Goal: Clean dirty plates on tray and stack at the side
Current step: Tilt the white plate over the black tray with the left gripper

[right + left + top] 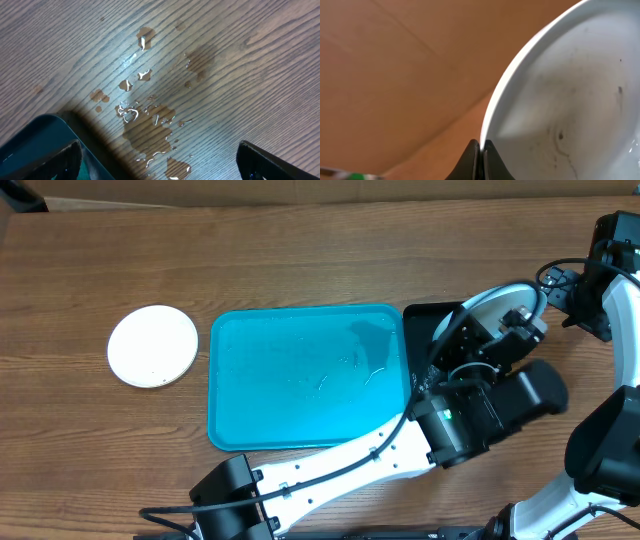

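- Overhead view: turquoise tray (307, 377) lies mid-table, long side running left-right. No plates on it, only wet streaks and droplets on its floor.
- White plate (153, 346) lies flat on the table (300, 250), left of the tray and clear of its rim. It has a few tiny dark specks near its lower edge.
- Black tray (425, 330) sits just beside the turquoise tray's right edge, mostly hidden under the left arm.
- Left arm comes in from the bottom edge and crosses the turquoise tray's lower right corner, with its wrist over the black tray.
- Held plate (500, 292) is up off the surface and tilted, above the black tray. Only an arc of its pale rim shows past the arm.
- Left wrist view: left gripper (481, 150) is pinched tight on the held plate's rim, fingers nearly touching with the rim between them.
- The held plate's pale inner face has dark specks and a thin grey smear trail near the bottom.
- Right wrist view: right gripper (159, 150) has its fingers spread wide at the two lower corners, holding nothing.
- Beneath it is bare wood with a puddle (150, 125) and scattered droplets.
- Dark teal tray corner (35, 137) at lower left, beside the left finger. Can't tell which tray it is.
- Right arm sits at the far right edge in the overhead view, well apart from the white plate.
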You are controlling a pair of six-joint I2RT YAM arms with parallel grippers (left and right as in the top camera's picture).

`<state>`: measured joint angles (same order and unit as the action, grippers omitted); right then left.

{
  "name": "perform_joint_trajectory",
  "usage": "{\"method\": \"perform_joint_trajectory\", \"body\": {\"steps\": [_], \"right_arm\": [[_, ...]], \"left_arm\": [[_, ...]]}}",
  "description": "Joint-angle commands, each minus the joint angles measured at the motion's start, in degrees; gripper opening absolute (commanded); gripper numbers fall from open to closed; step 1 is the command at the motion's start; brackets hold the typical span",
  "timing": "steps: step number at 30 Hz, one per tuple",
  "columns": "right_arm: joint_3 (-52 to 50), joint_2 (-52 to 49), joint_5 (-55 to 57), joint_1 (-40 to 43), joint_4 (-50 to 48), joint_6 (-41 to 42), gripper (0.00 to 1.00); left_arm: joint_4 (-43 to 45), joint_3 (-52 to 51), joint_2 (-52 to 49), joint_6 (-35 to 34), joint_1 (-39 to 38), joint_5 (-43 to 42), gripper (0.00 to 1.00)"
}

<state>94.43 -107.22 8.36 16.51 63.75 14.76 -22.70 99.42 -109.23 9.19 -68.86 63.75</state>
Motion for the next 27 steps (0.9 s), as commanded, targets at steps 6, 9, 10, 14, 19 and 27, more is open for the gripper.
{"method": "perform_joint_trajectory", "body": {"steps": [6,9,10,14,19,27], "right_arm": [[0.1,0.8,0.4,0.2,-0.2,0.2,1.00],[0.1,0.8,0.4,0.2,-0.2,0.2,1.00],[0.1,0.8,0.4,0.2,-0.2,0.2,1.00],[0.1,0.8,0.4,0.2,-0.2,0.2,1.00],[0.1,0.8,0.4,0.2,-0.6,0.2,1.00],[0.1,0.8,0.4,0.2,-0.6,0.2,1.00]], "left_arm": [[0.6,1.4,-0.2,6.1,-0.7,10.8,0.04],[0.6,1.4,-0.2,6.1,-0.7,10.8,0.04],[0.6,1.4,-0.2,6.0,-0.7,10.8,0.04],[0.5,1.4,-0.2,5.6,-0.5,10.0,0.04],[0.5,1.3,-0.2,5.4,-0.4,9.9,0.04],[0.5,1.3,-0.2,3.5,-0.4,9.7,0.04]]}}
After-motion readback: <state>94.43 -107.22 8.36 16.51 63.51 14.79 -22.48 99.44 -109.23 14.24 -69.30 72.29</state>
